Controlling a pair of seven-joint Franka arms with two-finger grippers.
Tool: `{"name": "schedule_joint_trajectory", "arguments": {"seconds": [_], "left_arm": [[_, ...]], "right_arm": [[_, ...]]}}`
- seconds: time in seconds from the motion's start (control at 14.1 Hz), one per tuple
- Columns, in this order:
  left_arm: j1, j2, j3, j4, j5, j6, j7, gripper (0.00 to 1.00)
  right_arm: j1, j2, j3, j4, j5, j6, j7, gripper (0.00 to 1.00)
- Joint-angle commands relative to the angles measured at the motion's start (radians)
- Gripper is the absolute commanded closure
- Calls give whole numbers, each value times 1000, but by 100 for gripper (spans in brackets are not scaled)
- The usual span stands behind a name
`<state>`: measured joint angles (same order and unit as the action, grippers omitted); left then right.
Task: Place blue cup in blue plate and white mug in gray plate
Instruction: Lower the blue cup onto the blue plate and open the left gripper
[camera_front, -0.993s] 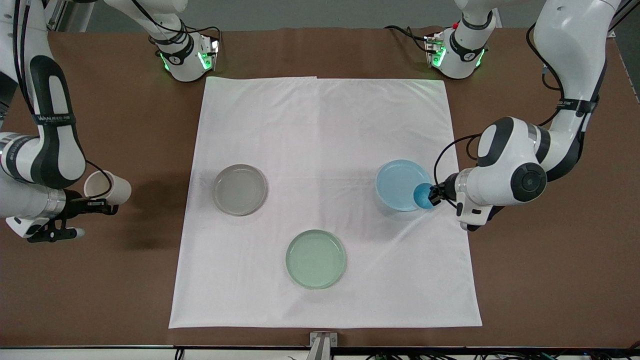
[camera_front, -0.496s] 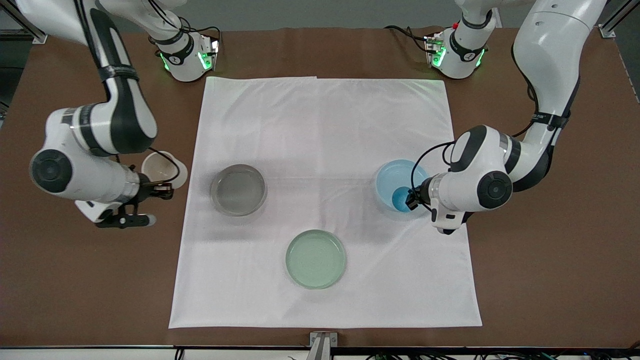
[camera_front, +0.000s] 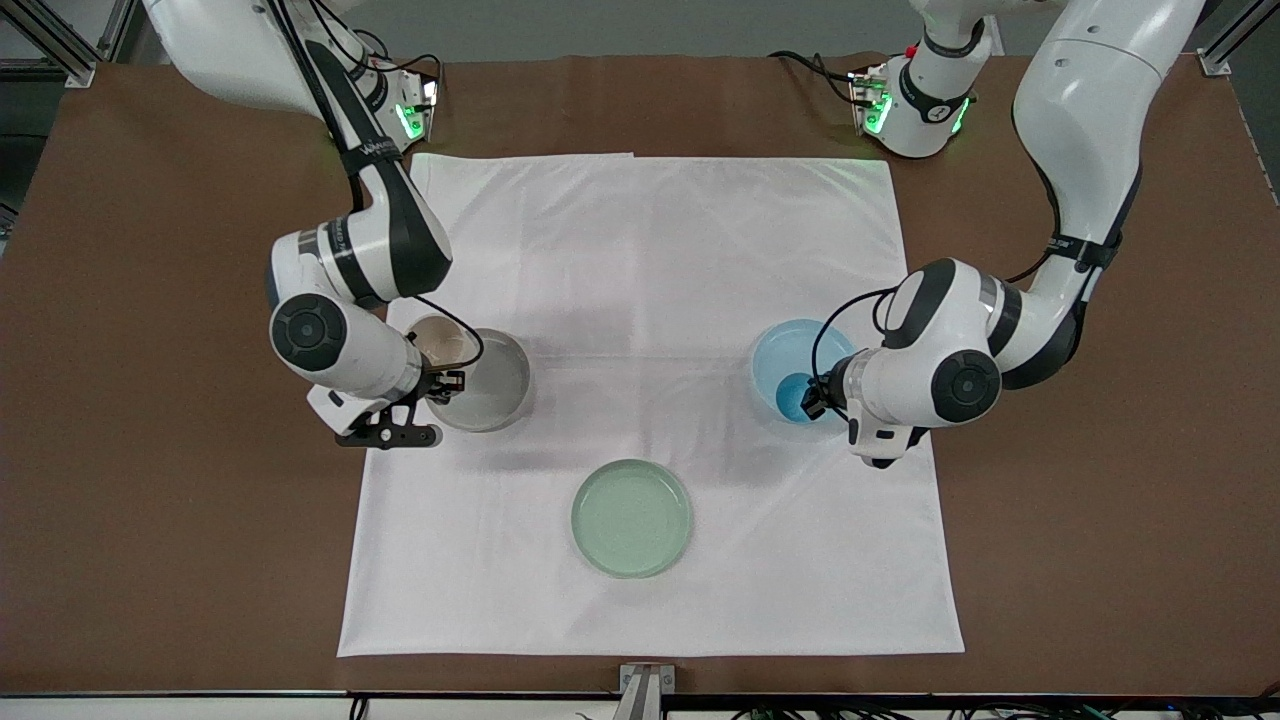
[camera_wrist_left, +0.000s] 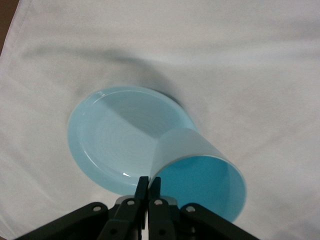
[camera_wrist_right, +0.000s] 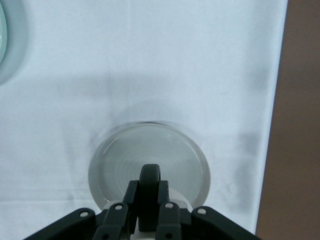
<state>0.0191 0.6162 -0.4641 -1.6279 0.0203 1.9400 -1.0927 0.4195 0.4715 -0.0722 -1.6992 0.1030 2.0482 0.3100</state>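
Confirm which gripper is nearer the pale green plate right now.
Roughly a tie, left marginally nearer. The right gripper, shut on the white mug, is over the gray plate. The left gripper holds the blue cup over the blue plate. Neither is over the pale green plate.

Bright, even overhead light throws soft shadows on the white cloth (camera_front: 650, 300); all views are sharp.

Blue cup (camera_front: 797, 395) hangs over blue plate (camera_front: 785, 352); white mug (camera_front: 438, 342) over gray plate (camera_front: 495, 385).

High front camera; close wrist cameras above plates.
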Motion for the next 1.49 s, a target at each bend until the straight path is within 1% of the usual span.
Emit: {"name": "schedule_joint_trajectory", "arguments": {"seconds": [0.0, 0.14, 0.21, 0.28, 0.35, 0.43, 0.64, 0.78, 0.92, 0.99, 1.06, 1.13, 1.21, 1.28, 1.35, 1.42], "left_arm": [[15, -7, -2, -73, 27, 33, -13, 100], [13, -1, -1, -84, 27, 33, -13, 98], [15, -1, -1, -84, 27, 33, -13, 89], [16, -3, -1, -82, 26, 33, -15, 62], [18, -9, 1, -81, 27, 33, -16, 26], [22, -21, 1, -73, 27, 25, -21, 1], [28, -125, 1, -43, 38, 5, -13, 0], [41, -203, -1, -10, 94, -36, 0, 0], [42, -255, -1, 31, 161, -71, 77, 0], [48, -268, 1, 63, 168, -108, 138, 0], [82, -271, 1, 112, 170, -157, 205, 0], [108, -271, -1, 155, 170, -209, 271, 0], [126, -273, -1, 189, 170, -246, 328, 0], [154, -274, -1, 212, 170, -272, 388, 0], [182, -285, -2, 217, 170, -292, 449, 0], [206, -318, -2, 217, 170, -311, 512, 0]], "right_arm": [[12, 24, -11, -4, 32, 33, 14, 96], [12, 51, -11, -5, 32, 59, 15, 96], [12, 62, -11, -5, 32, 60, 15, 96], [15, 68, -11, -7, 34, 61, 15, 96], [21, 75, -11, -7, 37, 61, 15, 96], [21, 79, -11, -7, 38, 67, 15, 96], [22, 96, -11, -7, 38, 84, 15, 95], [21, 111, -11, -7, 40, 105, 15, 95], [21, 121, -11, -5, 40, 112, 15, 95], [21, 121, -11, -5, 38, 112, 15, 95], [21, 125, -11, -5, 40, 112, 15, 94], [21, 125, -11, -5, 40, 110, 15, 88], [21, 125, -11, -5, 38, 106, 15, 63], [19, 121, -11, -5, 40, 95, 18, 30], [19, 104, -11, -5, 38, 67, 52, 0], [19, 66, -12, 0, 37, 8, 84, 0]]}}
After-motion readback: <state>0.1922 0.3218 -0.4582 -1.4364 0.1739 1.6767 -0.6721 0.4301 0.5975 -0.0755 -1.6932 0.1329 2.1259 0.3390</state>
